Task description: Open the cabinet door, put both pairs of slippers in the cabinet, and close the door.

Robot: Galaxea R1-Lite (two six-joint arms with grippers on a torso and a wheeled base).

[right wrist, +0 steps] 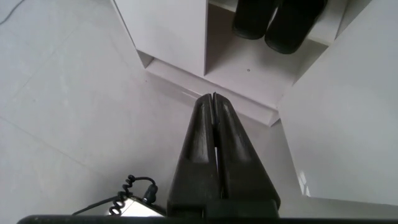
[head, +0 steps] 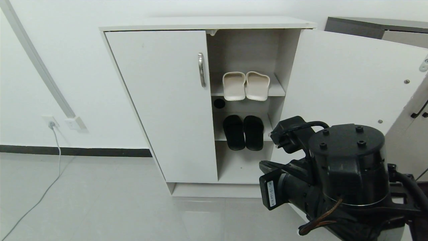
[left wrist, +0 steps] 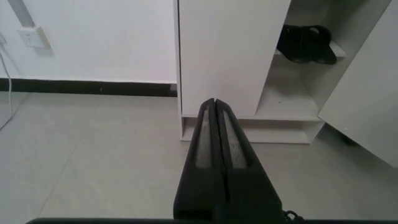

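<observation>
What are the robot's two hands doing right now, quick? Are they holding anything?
Left gripper: closed, holding nothing.
Right gripper: closed, holding nothing.

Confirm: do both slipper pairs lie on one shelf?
No, the white pair lies on the upper shelf, the black pair on the one below.

In the head view the right arm [head: 347, 167] sits bent at 4 o'clock; right gripper [right wrist: 214, 99] and left gripper [left wrist: 214, 104] both have fingers pressed together
</observation>
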